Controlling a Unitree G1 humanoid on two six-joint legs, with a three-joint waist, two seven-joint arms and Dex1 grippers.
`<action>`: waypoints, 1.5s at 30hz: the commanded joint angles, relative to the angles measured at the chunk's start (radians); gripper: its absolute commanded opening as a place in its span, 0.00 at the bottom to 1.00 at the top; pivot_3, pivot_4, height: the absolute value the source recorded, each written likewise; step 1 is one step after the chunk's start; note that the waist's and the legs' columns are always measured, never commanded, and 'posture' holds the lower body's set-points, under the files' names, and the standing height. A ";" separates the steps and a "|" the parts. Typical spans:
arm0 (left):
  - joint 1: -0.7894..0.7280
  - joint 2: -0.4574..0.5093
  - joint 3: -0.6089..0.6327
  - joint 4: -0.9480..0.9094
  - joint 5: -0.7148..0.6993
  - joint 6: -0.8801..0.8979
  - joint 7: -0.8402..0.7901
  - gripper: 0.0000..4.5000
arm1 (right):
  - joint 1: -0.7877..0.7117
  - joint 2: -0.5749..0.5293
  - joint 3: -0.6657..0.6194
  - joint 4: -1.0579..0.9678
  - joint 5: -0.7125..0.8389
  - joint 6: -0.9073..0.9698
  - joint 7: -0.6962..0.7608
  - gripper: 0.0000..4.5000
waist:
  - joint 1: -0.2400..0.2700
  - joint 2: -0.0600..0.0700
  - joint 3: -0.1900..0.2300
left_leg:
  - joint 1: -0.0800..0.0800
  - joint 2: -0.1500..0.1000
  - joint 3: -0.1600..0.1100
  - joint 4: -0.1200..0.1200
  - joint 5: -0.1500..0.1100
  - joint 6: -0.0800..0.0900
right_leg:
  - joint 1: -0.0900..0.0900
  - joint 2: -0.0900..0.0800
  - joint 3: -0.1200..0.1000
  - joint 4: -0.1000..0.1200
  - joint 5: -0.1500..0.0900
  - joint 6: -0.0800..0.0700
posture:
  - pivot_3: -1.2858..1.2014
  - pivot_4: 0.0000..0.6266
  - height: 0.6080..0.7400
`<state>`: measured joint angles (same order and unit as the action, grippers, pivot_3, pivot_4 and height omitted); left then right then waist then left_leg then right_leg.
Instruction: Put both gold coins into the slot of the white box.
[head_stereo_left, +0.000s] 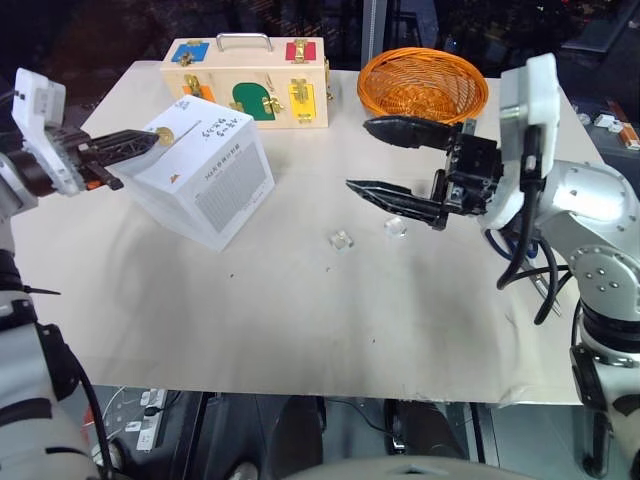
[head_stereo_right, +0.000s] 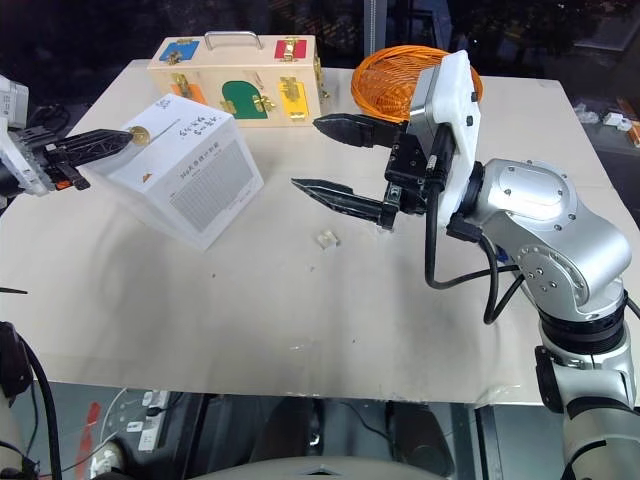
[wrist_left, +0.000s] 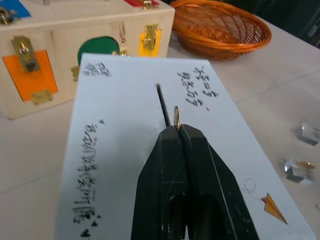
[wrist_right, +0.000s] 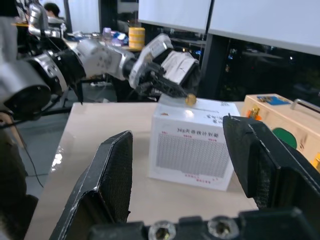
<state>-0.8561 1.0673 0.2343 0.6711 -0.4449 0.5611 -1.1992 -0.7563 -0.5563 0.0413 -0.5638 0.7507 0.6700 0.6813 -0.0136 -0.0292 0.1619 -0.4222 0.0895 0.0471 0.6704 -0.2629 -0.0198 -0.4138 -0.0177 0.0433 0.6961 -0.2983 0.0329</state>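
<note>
So the left gripper (wrist_left: 178, 129) has its two black fingers pinched tight on a small shiny gold coin (wrist_left: 176, 117), held on edge so it pokes up out of the fingertips. It sits right over the top face of the big white cardboard box (head_stereo_left: 205, 170), and in the left wrist view the coin is just beside the near end of the thin dark slot (wrist_left: 162, 104), a bit off to one side of it rather than in it. Can't tell from any view whether the coin's edge is actually touching the cardboard. The box sits tilted on the pale tabletop (head_stereo_left: 300, 320), in front of the light wooden case with coloured latches and a metal handle (head_stereo_left: 245, 82). The right gripper (head_stereo_left: 372, 158) hangs above the middle of the table with its fingers spread wide and nothing between them, pointing toward the box. Below it lie two small clear plastic cubes (head_stereo_left: 342, 240), near each other. A woven orange basket (head_stereo_left: 422, 84) is behind it, beside the wooden case.
</note>
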 joint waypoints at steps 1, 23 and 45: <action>0.005 0.011 0.044 -0.057 -0.019 0.010 0.007 0.00 | -0.021 0.004 -0.031 -0.015 0.010 -0.009 -0.010 0.70 | 0.000 0.000 0.000 | 0.000 0.000 0.000 0.000 0.000 0.000 | 0.000 0.000 0.000 0.000 0.000 0.000 | 0.52 0.24 0.90; 0.069 0.001 0.059 -0.134 -0.015 0.029 0.064 0.00 | -0.009 -0.005 -0.019 -0.026 0.007 0.014 -0.002 0.70 | 0.000 0.000 0.000 | 0.000 0.000 0.000 0.000 0.000 0.000 | 0.000 0.000 0.000 0.001 0.000 0.000 | 0.52 0.24 0.90; 0.295 -0.170 0.292 -0.944 -0.611 0.526 0.268 0.69 | 0.112 0.120 0.291 0.168 -0.305 0.130 -0.238 0.72 | -0.014 -0.001 -0.002 | 0.001 0.000 0.001 0.004 0.002 -0.004 | 0.001 -0.001 0.002 0.003 0.000 0.001 | 0.52 0.24 0.90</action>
<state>-0.6116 0.9014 0.5005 -0.1920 -1.0145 1.0755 -0.9419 -0.6375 -0.4589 0.3216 -0.4048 0.4838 0.8247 0.4679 -0.0277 -0.0305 0.1603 -0.4202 0.0891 0.0478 0.6743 -0.2609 -0.0235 -0.4125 -0.0185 0.0465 0.7004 -0.2979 0.0335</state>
